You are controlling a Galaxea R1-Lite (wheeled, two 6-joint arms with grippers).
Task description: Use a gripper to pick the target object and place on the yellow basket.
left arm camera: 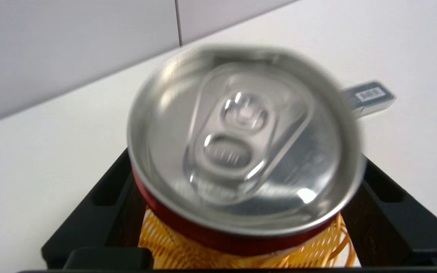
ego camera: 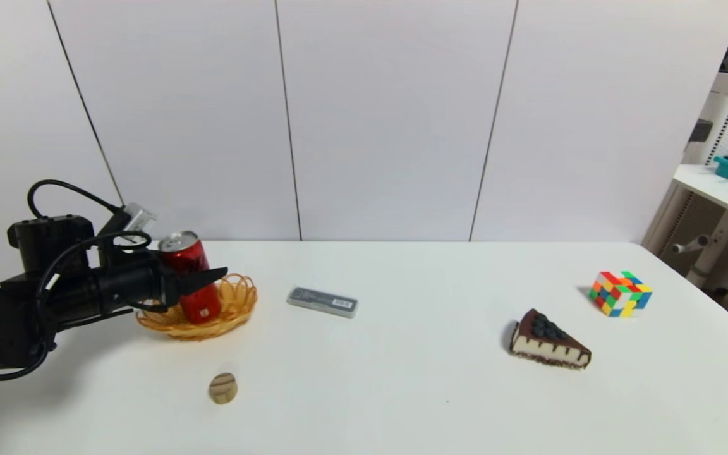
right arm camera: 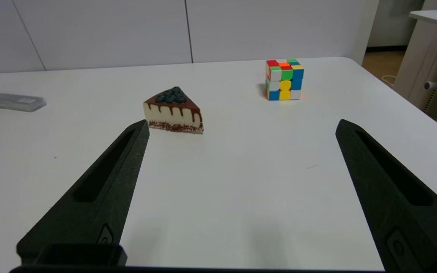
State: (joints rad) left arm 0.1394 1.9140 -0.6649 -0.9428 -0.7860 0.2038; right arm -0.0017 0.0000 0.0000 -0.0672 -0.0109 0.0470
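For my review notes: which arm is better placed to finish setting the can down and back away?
Probably the left: its claw is around the can at the basket. The right claw hangs open near the cake.
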